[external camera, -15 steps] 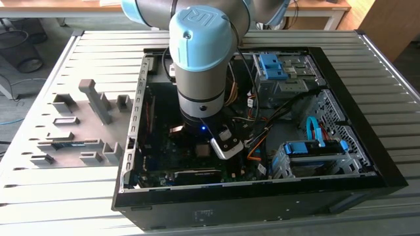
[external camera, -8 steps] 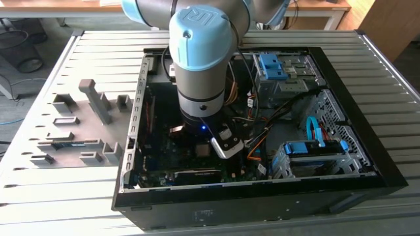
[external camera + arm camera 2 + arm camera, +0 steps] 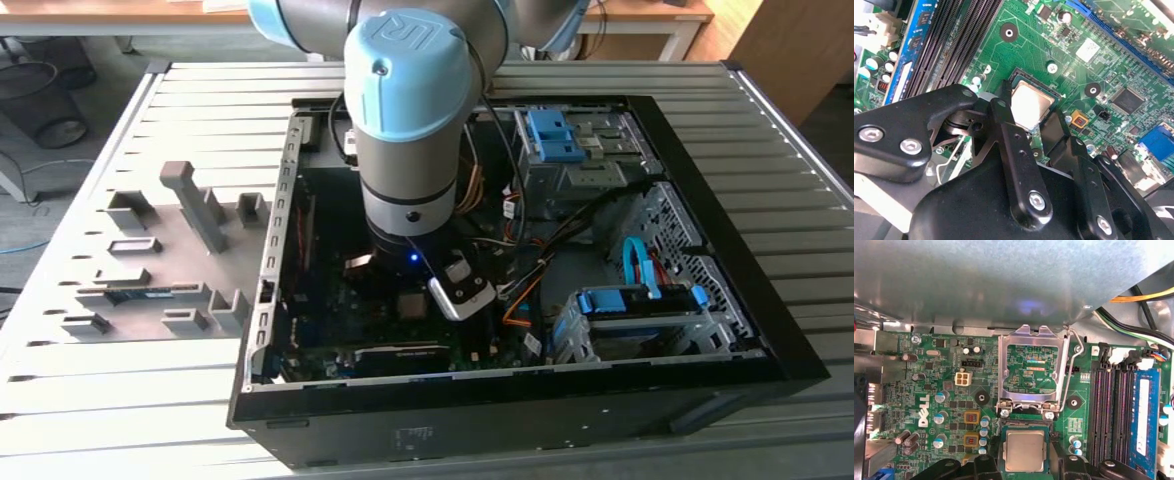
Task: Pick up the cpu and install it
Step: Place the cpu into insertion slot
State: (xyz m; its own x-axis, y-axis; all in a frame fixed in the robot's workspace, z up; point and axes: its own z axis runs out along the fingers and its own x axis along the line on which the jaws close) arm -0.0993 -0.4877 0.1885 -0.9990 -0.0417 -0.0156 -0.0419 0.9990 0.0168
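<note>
Black fingers [image 3: 1009, 135] apart, one on either side of the cpu [image 3: 1030, 102]; contact unclear. The cpu lies flat in the socket [image 3: 1026, 76] on the green motherboard [image 3: 949, 405]. It is square, edges parallel to the socket's, with a silver-grey top facing up and a thin dark rim. The load frame [image 3: 1031, 367] stands hinged open beside it.

A white maker's logo is printed on the green circuit board [image 3: 924, 390] in the first wrist view. A raised letter mark sits on the arm's blue cap [image 3: 407, 40]. The white label on the blue memory stick [image 3: 1144, 415] is too small to read.
</note>
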